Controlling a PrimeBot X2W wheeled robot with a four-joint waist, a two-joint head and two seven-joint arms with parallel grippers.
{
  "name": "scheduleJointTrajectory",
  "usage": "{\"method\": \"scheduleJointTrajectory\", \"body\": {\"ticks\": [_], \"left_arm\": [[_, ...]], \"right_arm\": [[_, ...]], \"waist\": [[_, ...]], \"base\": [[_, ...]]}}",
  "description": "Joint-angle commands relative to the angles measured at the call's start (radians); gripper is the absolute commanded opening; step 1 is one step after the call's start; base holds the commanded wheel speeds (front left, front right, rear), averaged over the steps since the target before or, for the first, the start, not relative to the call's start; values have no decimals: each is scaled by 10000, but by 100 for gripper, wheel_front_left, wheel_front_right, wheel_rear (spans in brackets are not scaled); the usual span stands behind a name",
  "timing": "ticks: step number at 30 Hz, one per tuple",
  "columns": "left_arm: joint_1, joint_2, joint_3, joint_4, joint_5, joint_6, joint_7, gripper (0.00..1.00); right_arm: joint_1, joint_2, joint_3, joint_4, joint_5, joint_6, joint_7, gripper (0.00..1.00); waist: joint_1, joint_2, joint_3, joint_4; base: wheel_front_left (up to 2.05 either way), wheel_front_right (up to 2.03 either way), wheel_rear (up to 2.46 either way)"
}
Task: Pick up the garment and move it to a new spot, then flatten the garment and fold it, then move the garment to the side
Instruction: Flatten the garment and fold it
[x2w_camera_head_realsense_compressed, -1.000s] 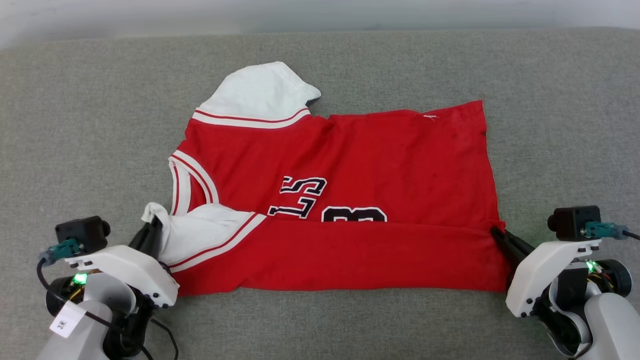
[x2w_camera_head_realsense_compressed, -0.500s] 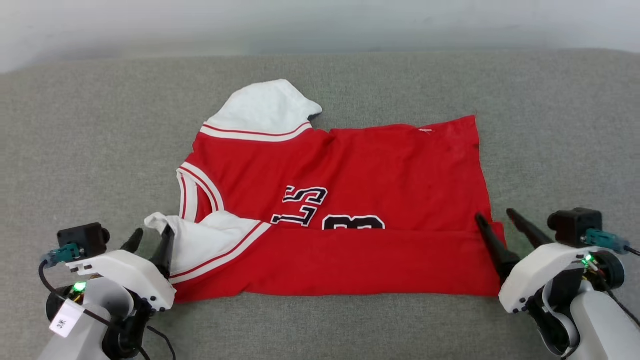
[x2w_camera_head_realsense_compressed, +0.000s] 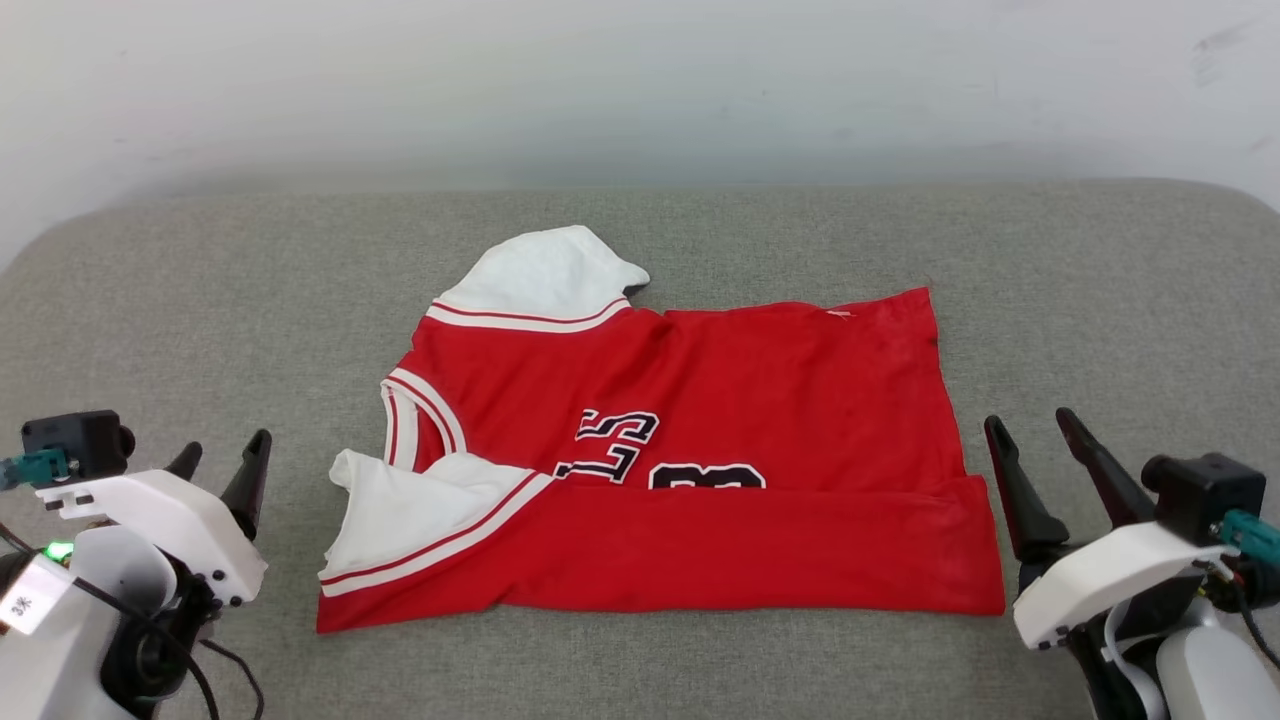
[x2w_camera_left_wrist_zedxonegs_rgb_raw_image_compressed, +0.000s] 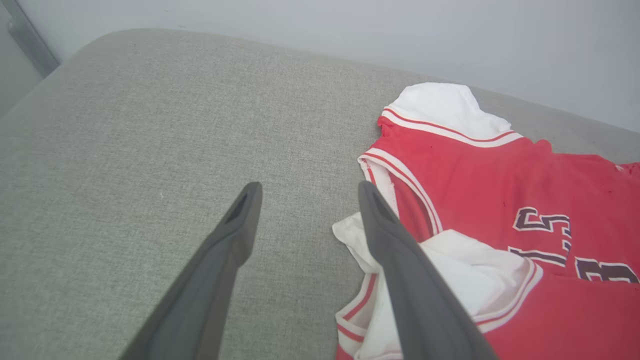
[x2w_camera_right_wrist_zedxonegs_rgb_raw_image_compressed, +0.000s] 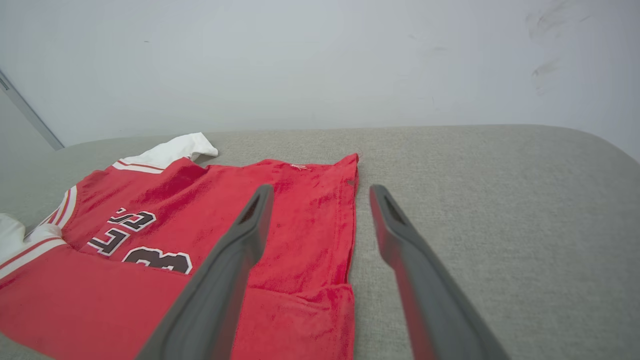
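A red shirt (x2w_camera_head_realsense_compressed: 700, 450) lies centred on a cushion (x2w_camera_head_realsense_compressed: 700, 240), six o'clock edge folded over, so folding seems under way. The left gripper (x2w_camera_head_realsense_compressed: 225, 450) at eight o'clock and right gripper (x2w_camera_head_realsense_compressed: 1028, 422) at four are empty, fingers apart — another fold likely needs fresh grips.

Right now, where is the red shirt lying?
In the head view, the red shirt lies in the middle of the grey cushion, between the open left gripper and the open right gripper.
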Motion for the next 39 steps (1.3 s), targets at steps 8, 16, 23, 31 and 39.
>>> {"method": "scheduleJointTrajectory", "body": {"ticks": [8,16,23,31,39], "left_arm": [[618,1093,-178,-1588,-1043,370,3197,100],[964,1224,-528,-2411,-1861,880,5200,100],[687,1043,-1042,-1908,-1775,972,5860,100],[683,438,-1591,-1114,-1914,593,6120,0],[493,670,-1379,-1459,-1658,442,5589,0]], "right_arm": [[1047,874,-544,-1565,-766,-8,586,100],[1185,1216,-662,-2226,-932,-8,925,100],[948,1312,-680,-2222,-855,-8,989,100],[859,1203,-1061,-1887,-673,-8,1157,100],[1079,584,-1105,-1504,261,-8,2995,100]], "waist": [[1,0,-36,-249],[1,0,329,-592],[1,0,838,-822],[1,0,1055,-956],[1,0,823,-819]], "base": [[0,0,0],[0,0,0],[0,0,0],[0,0,0],[0,0,0]]}}
